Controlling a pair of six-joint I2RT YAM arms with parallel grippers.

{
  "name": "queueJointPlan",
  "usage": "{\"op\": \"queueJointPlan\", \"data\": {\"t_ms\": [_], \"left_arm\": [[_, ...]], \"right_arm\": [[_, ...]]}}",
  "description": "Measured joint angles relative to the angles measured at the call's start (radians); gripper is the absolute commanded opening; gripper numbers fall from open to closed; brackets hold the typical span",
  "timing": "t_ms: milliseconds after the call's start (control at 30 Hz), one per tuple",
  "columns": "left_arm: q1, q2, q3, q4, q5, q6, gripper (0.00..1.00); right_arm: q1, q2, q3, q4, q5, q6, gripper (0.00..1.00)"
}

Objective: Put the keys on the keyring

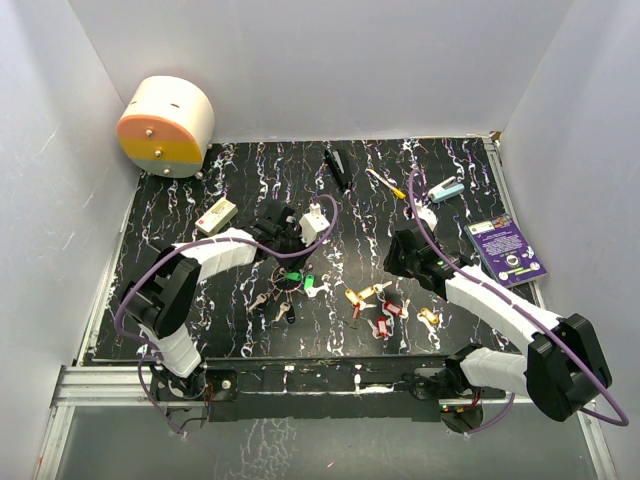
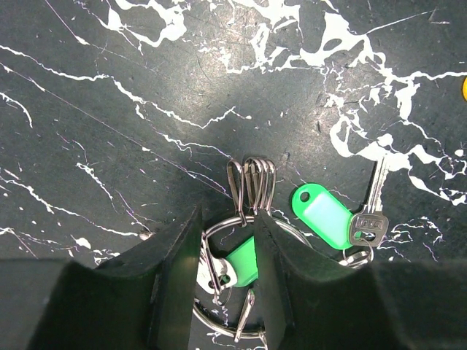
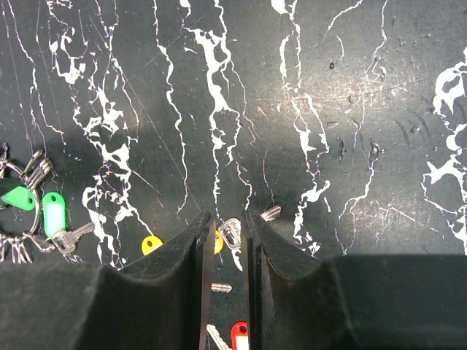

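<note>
l fingers (image 2: 175, 277) were down over the keyring (image 2: 237, 217), part open above it w/ a green tag (image 2: 241, 264) lying loose below the gap — wire below the fingers, not gripped btwn them. ring lay on the black marbled tabletop (image 1: 250, 170) near centre, just ahead of the l arm. a bunch of small clips (image 2: 252, 182) fanned off its far side. a 2nd green tag (image 2: 325, 215) w/ a silver key (image 2: 368, 215) lay just right of the fingers. r fingers (image 3: 281, 262) hovered a narrow gap apart over the loose keys (image 1: 385, 310) — red, yellow & gold heads, scattered right of the ring, apart from it. a thin silver strip ran along one finger's inner face; couldn't tell if that was a held key. purple card (image 1: 508, 250) sat by the right edge.
</note>
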Motion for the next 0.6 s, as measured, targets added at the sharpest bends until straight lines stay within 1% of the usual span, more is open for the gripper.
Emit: {"op": "queueJointPlan", "data": {"t_ms": [600], "left_arm": [[0.000,0.014,-0.026,0.046,-0.004,0.004,0.31]], "right_arm": [[0.000,0.000,-0.016,0.006,0.000,0.000,0.26]]}}
